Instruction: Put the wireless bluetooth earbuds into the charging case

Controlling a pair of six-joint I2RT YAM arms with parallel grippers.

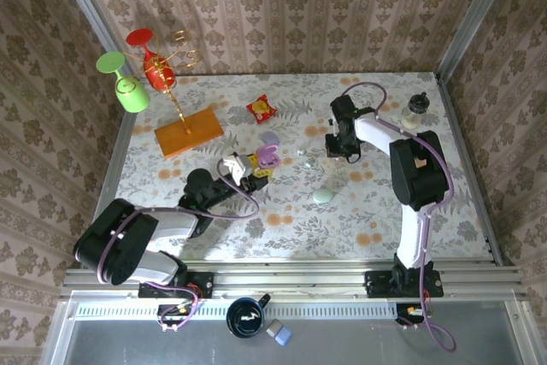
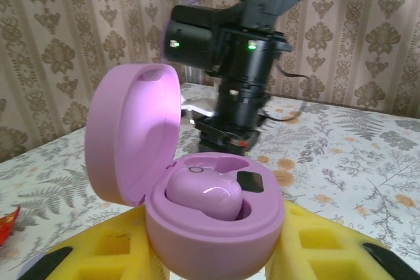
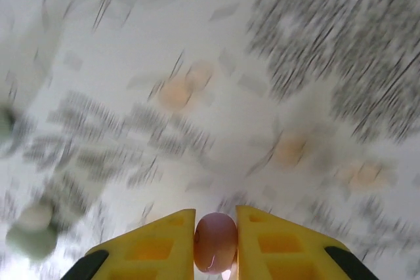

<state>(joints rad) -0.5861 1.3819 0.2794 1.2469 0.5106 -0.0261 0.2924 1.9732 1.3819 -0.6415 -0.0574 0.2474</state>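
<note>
My left gripper (image 1: 259,165) (image 2: 213,227) is shut on an open lilac-pink charging case (image 2: 216,227) (image 1: 268,156), gripped by its lower half between the yellow fingers, lid (image 2: 134,132) tipped back to the left. One glossy pink earbud (image 2: 205,195) sits in the case's near socket; the socket behind it looks empty. My right gripper (image 1: 341,152) (image 3: 215,231) hovers over the table to the right of the case, shut on a second small pink earbud (image 3: 215,242). The table under it is motion-blurred.
A mint pebble-shaped case (image 1: 323,197) (image 3: 29,237) lies on the floral table (image 1: 385,211). A lilac case (image 1: 270,137) and a red-and-yellow snack packet (image 1: 261,108) lie behind the held case. Back left stands a wooden rack (image 1: 188,132) with cups; back right, a small bottle (image 1: 416,109).
</note>
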